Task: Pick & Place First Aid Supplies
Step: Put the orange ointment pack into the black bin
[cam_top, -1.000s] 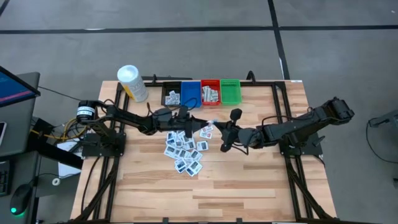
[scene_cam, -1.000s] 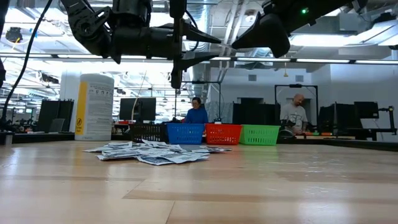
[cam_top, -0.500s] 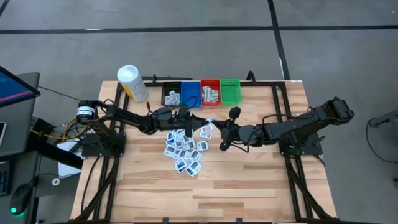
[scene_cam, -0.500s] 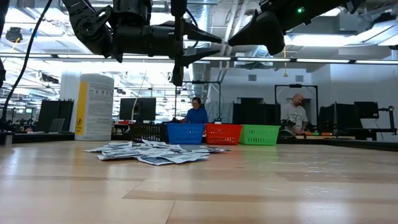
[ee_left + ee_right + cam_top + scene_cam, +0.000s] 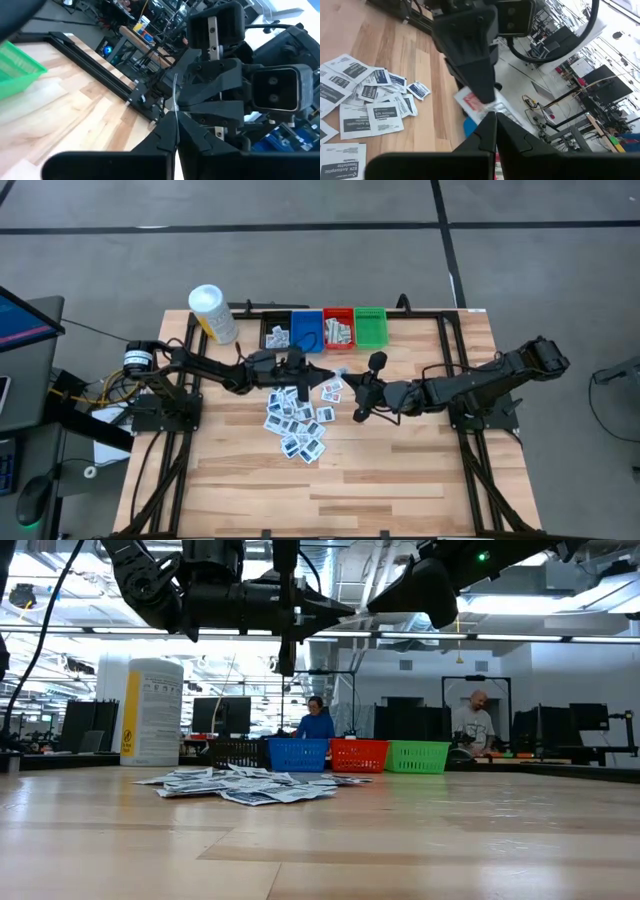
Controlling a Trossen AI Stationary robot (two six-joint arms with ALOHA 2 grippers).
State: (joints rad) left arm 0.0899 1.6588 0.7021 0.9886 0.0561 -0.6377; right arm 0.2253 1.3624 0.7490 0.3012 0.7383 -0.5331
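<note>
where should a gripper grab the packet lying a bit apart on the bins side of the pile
Probably its edge facing away from the pile, coming straight down. The packet lies flat on the table, so nothing stands up to pinch, and that edge looks free of neighbours.

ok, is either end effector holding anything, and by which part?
Both are shut on one red-marked packet, held in the air: right end effector on one edge, left end effector on the opposite edge.
</note>
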